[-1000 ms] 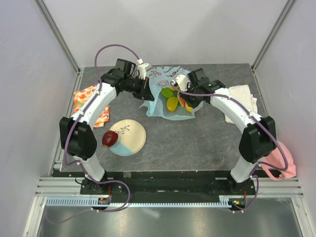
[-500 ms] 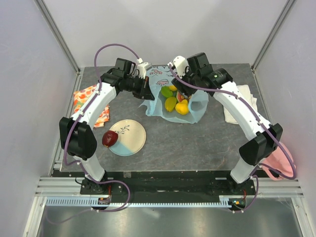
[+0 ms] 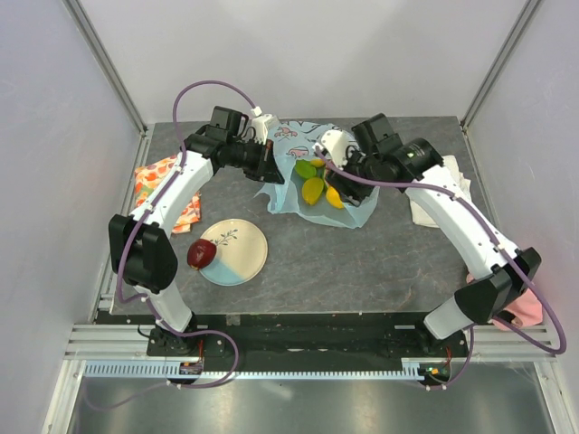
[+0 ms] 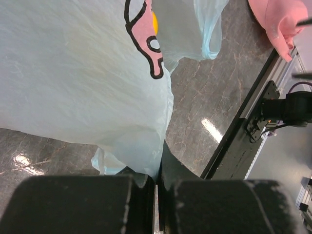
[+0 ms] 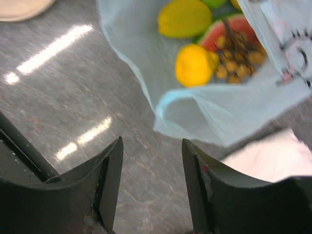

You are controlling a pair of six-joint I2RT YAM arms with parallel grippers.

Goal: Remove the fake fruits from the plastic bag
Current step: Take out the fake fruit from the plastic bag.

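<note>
The light-blue plastic bag (image 3: 355,204) lies at the back middle of the table with its mouth spread open. Inside it are fake fruits: a yellow-green piece (image 3: 313,189), a lemon (image 3: 333,198) and a green piece (image 3: 306,169). The right wrist view shows the lemon (image 5: 194,65), a watermelon slice (image 5: 229,28) and a tan grape bunch (image 5: 240,59) in the bag (image 5: 209,114). A dark red apple (image 3: 201,253) rests on the plate (image 3: 237,253). My left gripper (image 3: 271,170) is shut on the bag's left edge (image 4: 146,151). My right gripper (image 5: 151,146) is open and empty, just outside the bag's near rim.
An orange-red patterned cloth (image 3: 159,181) lies at the left edge under the left arm. A white towel (image 3: 445,181) sits right of the bag, also seen as the white towel (image 5: 273,156). A pink object (image 3: 523,306) lies at the right edge near the right arm's base.
My right gripper has opened and pulled back out of the bag toward the right. The bag's right side has slumped flatter. The left gripper has kept its pinch and place.
</note>
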